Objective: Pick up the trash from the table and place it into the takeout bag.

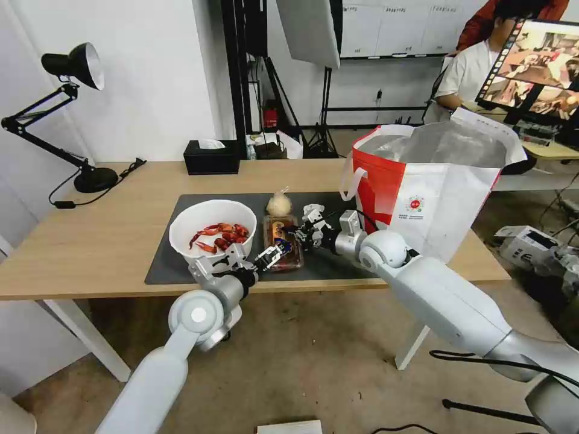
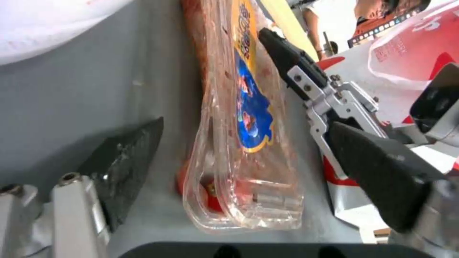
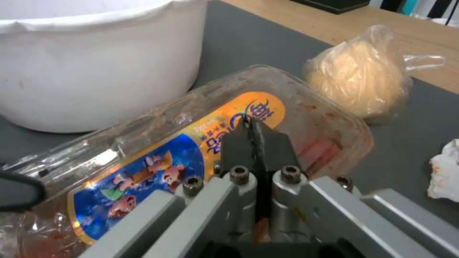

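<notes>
Your surface carries a grey mat; left gripper fingers spread around the tray, right gripper fingers pinched together.

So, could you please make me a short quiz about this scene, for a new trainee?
1. True or false: the white bowl of crayfish shells is already inside the takeout bag.
2. Which thing lies between the open fingers of the left gripper? A) the knotted pouch B) the clear tray C) the black tissue box
3. Fill in the gap: the right gripper is ___, with its tips against the tray's label.

Key
1. False: the bowl stands on the grey mat, beside the tray.
2. B
3. shut
</notes>
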`<state>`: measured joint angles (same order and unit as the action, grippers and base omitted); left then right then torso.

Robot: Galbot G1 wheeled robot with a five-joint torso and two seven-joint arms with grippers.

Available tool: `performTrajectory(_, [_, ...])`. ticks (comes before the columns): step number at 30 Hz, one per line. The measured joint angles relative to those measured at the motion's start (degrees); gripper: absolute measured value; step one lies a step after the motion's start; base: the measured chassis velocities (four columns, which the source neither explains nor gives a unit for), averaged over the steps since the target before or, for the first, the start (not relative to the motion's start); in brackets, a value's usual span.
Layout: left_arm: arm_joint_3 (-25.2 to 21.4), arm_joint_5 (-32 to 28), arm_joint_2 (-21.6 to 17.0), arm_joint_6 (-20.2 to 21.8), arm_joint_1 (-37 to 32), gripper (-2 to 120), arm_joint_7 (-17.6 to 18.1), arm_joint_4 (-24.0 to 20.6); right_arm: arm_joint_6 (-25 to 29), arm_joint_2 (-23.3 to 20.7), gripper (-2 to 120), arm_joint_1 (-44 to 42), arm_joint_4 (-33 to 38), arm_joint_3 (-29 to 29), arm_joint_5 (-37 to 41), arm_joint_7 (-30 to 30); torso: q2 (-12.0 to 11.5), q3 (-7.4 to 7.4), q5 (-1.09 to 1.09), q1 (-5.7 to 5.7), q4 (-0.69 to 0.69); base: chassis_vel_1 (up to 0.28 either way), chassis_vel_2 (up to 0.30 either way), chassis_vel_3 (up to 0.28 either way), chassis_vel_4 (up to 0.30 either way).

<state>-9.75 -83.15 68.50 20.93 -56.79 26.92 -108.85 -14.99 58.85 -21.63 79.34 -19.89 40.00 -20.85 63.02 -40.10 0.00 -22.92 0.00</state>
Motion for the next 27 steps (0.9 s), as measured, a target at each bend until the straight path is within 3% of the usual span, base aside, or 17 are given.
performTrajectory(13, [0.34,-0.03,0.37,-0.26,-0.01,48,0.42,0.2,0.05,-0.08,0,-0.12,0.15,0.08,0.0,0.4,0.0,0.0,0.0,0.0,0.0,0.0,0.0,0.0,0.0])
performTrajectory(15, [0.34,-0.03,0.34,-0.3,-0.01,35,0.52,0.2,0.05,-0.08,0,-0.12,0.2,0.08,0.01,0.45,0.0,0.0,0.0,0.0,0.0,0.0,0.0,0.0,0.0])
performTrajectory(19, [0.34,-0.03,0.29,-0.32,-0.02,27,0.55,0.2,0.06,-0.08,0,-0.14,0.3,0.1,0.02,0.5,0.0,0.0,0.0,0.0,0.0,0.0,0.0,0.0,0.0])
performTrajectory(25, [0.25,0.05,0.36,-0.37,-0.43,0,0.59,0.13,0.08,-0.35,0,-0.36,0.75,0.24,0.17,0.76,0.0,0.0,0.0,0.0,0.0,0.0,0.0,0.0,0.0])
performTrajectory(27, [0.2,0.09,0.41,-0.39,-0.56,0,0.59,0.09,0.1,-0.44,0,-0.47,0.87,0.42,0.3,0.85,0.0,0.0,0.0,0.0,0.0,0.0,0.0,0.0,0.0])
